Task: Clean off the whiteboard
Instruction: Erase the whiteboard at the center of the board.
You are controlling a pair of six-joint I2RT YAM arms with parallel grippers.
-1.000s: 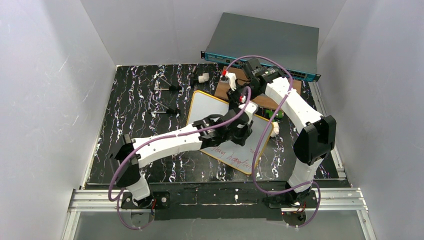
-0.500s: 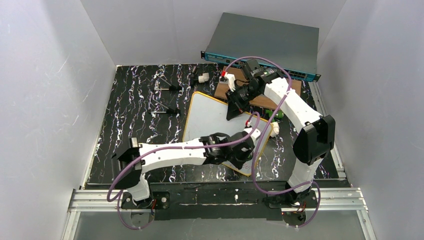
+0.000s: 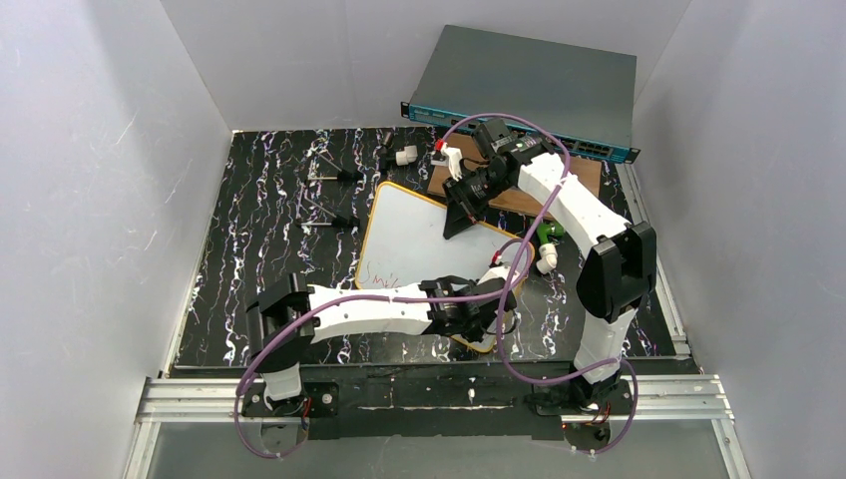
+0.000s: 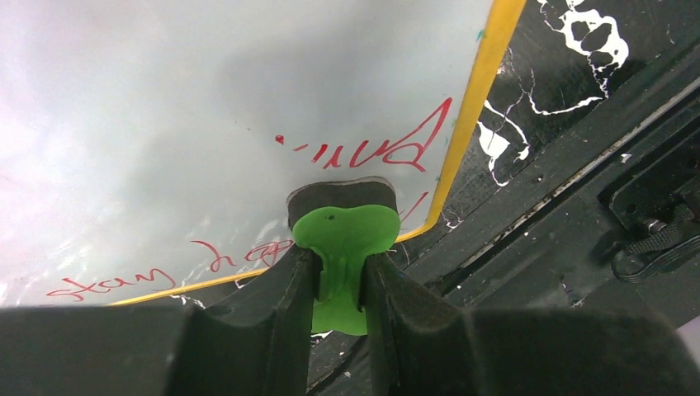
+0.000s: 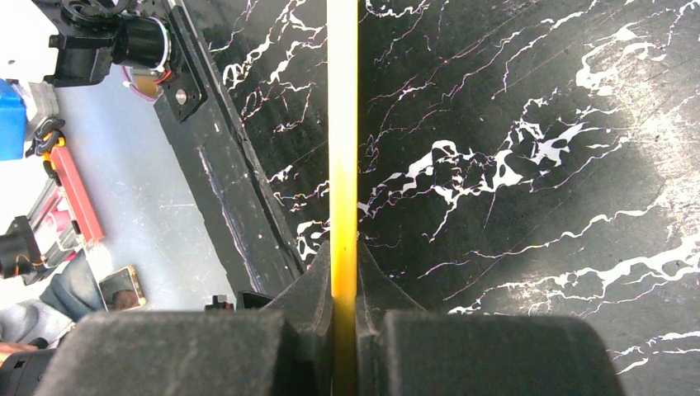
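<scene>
Green plastic formed the eraser point(image 4: 342, 235), clamped between the fingers of the left gripper point(image 4: 340, 276). Its dark felt pad touched the whiteboard point(image 3: 409, 239) at the board's near right corner, beside red handwriting point(image 4: 388, 153). The whiteboard lay skewed, right of centre on the black marbled worktop point(image 3: 259, 220). The right gripper point(image 5: 344, 272) pinched the yellow frame at the board's far edge.

Whiteboard point(image 4: 206, 99) glossy, smooth; table point(image 5: 512, 124) blk marble-look, shiny.

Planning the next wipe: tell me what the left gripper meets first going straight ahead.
Likely the whiteboard: the left gripper pinches a green eraser aimed at its red writing; contact unclear.
</scene>
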